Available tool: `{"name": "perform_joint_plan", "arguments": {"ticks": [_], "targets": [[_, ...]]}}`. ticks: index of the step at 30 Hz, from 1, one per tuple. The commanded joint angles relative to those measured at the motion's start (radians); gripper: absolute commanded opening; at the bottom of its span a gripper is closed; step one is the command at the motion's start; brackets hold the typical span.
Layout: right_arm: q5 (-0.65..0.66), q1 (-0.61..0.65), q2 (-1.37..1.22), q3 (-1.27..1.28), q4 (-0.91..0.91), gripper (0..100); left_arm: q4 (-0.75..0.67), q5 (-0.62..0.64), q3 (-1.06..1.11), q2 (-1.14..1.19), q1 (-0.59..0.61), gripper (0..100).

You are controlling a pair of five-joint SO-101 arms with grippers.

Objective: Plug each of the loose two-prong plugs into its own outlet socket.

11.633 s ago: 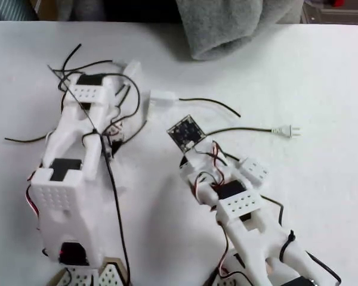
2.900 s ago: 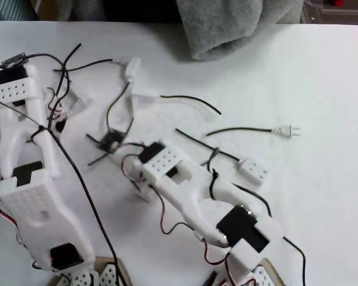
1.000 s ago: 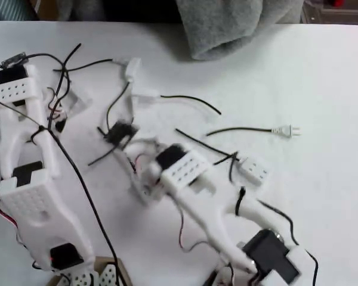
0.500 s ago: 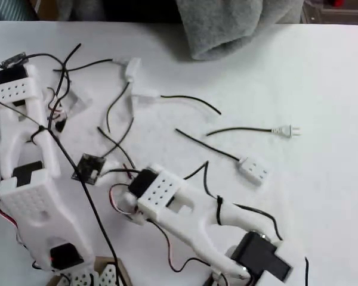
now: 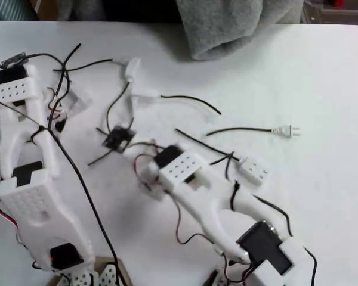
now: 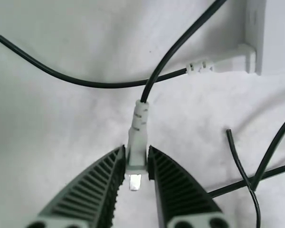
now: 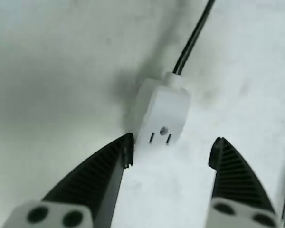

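Note:
My left gripper is shut on a white two-prong plug with a black cord; one metal prong shows between the fingers. Beyond it, another plug sits in a white outlet block. My right gripper stands open just above the table, with the face of a white outlet socket between its fingertips and not touched. In the high view the right arm lies across the table's middle. A loose plug lies at the right, with a white socket below it.
The left arm runs along the table's left side. Black cords cross the middle, and two more white socket blocks lie there. A grey cloth hangs over the far edge.
The right arm's head swung toward the left arm and the front edge half a second ago, and has now come back toward the middle. The left arm moved left before that, and has since kept still.

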State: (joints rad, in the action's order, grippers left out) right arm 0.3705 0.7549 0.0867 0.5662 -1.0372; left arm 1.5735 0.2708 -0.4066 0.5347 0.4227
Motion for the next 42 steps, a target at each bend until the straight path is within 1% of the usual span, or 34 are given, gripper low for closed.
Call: {"name": "perform_joint_plan", "arguments": {"ticks": [1,5,11,12,16,19,22,24,26,29,31,36,38,42], "targets": [[0.02,-0.113,0.044,-0.025,-0.005,25.3,-0.009,0.011,-0.003,-0.051,0.007,3],[0.104,-0.183,0.042,-0.025,0.03,25.3,-0.009,0.011,-0.003,-0.051,0.005,3],[0.112,-0.303,0.041,-0.025,0.128,25.4,-0.006,0.011,-0.003,-0.051,0.005,3],[0.115,-0.315,0.041,-0.025,0.153,25.4,-0.005,0.011,-0.003,-0.051,0.005,3],[0.196,-0.337,0.041,-0.025,0.232,25.4,-0.003,0.011,-0.003,-0.051,0.005,3],[0.203,-0.344,0.053,-0.026,0.242,25.4,-0.003,0.011,-0.003,-0.051,0.005,3],[0.201,-0.308,0.107,-0.043,0.124,25.4,-0.005,0.011,-0.003,-0.051,0.005,3],[0.201,-0.242,0.162,-0.048,0.013,25.4,-0.006,0.011,-0.003,-0.051,0.005,3],[0.201,-0.153,0.208,-0.038,-0.061,25.4,-0.006,0.011,-0.003,-0.051,0.005,3],[0.201,-0.038,0.234,0.006,-0.076,25.4,-0.006,0.009,-0.003,-0.051,0.005,3],[0.206,-0.002,0.219,0.051,-0.03,25.4,-0.006,0.009,-0.003,-0.051,0.007,3],[0.21,-0.008,0.114,0.095,0.087,25.4,-0.006,0.008,-0.003,-0.051,0.007,3],[0.219,-0.033,0.062,0.081,0.136,25.4,-0.008,0.008,-0.003,-0.051,0.007,3],[0.287,-0.111,-0.045,-0.006,0.185,25.4,-0.008,0.008,-0.002,-0.051,0.007,3]]}}
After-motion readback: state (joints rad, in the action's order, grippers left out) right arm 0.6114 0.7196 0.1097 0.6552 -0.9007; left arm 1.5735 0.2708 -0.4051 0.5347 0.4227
